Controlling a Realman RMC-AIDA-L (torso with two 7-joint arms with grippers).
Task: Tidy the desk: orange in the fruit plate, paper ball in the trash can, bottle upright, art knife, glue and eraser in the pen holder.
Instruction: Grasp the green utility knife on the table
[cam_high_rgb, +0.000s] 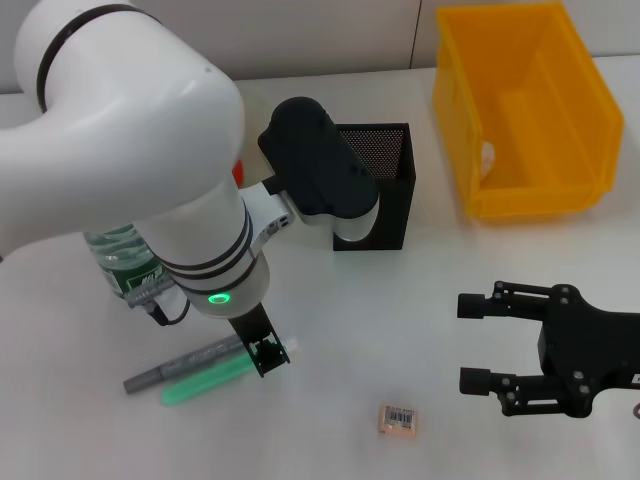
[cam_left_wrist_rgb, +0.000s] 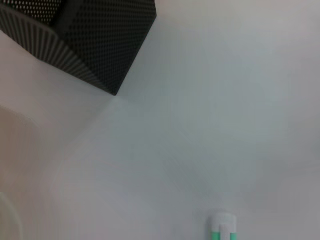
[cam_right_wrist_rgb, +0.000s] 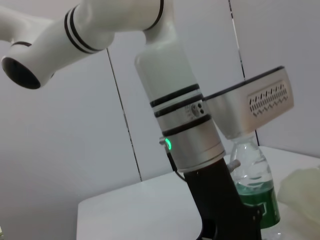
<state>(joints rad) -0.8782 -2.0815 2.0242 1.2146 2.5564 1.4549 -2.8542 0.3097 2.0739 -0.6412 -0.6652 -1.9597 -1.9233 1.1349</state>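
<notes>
My left gripper is low over the table at the white-capped end of the green glue stick, which lies beside the grey art knife. The glue's tip shows in the left wrist view. The beige eraser lies alone near the front. My right gripper hovers open and empty to its right. The bottle stands upright behind my left arm. The black mesh pen holder is at centre back. A small white wad, apparently the paper ball, lies in the yellow trash can. Only a sliver of the orange shows.
My bulky left arm hides much of the table's left side. A pale translucent rim, likely the fruit plate, appears beside the bottle in the right wrist view. Bare white table lies between the eraser and the pen holder.
</notes>
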